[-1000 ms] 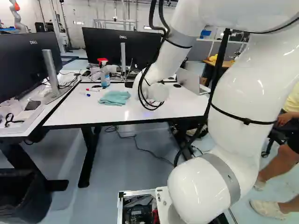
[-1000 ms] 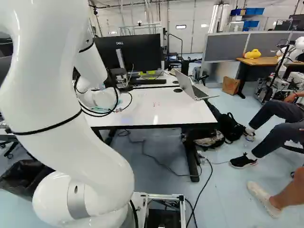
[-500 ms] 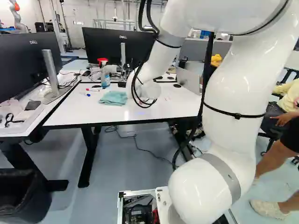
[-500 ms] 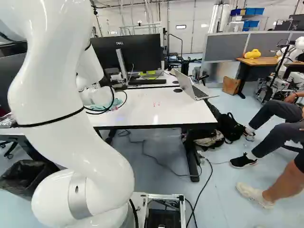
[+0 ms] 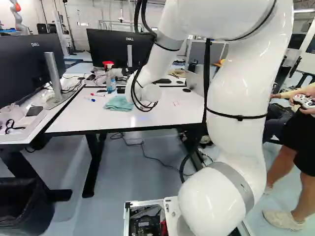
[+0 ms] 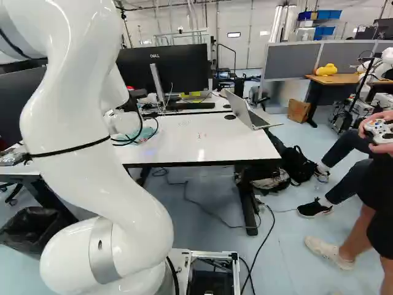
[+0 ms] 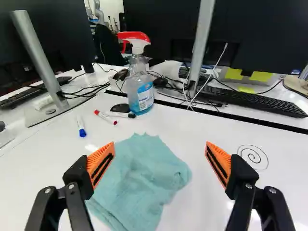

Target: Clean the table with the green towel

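One green towel lies ahead of your wide-spread claw, offset toward the blue marker; you likely need to shift that way.

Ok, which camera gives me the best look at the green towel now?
The wrist view: it shows the towel large, with its folds, between the fingers of the open gripper. The left base view has it small on the table, beside the arm as seen there. The right base view shows only part, past the arm.
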Controlling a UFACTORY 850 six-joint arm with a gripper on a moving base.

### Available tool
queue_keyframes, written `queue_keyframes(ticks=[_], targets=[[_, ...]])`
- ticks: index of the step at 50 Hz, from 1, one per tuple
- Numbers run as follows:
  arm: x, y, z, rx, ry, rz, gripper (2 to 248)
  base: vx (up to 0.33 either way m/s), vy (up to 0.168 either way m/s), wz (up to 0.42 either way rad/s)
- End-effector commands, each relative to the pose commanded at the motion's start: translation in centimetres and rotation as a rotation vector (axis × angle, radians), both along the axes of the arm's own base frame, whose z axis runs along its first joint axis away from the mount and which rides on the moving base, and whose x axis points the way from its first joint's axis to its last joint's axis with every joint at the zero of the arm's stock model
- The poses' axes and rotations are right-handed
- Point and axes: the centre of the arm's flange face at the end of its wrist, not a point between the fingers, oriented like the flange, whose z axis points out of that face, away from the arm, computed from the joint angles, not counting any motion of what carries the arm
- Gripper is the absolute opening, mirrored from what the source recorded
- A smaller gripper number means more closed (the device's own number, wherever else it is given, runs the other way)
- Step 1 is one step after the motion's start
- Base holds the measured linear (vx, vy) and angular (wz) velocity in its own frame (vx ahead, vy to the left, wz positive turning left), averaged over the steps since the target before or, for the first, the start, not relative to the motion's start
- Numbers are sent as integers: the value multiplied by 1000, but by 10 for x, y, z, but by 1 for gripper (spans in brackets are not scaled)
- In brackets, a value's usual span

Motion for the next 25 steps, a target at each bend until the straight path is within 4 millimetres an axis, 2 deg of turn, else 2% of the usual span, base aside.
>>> queue_keyframes(ticks=[11,25], targets=[[7,12,-6,-20,46,15,247,0,0,0],[12,16,-13,-51,115,17,247,0,0,0]])
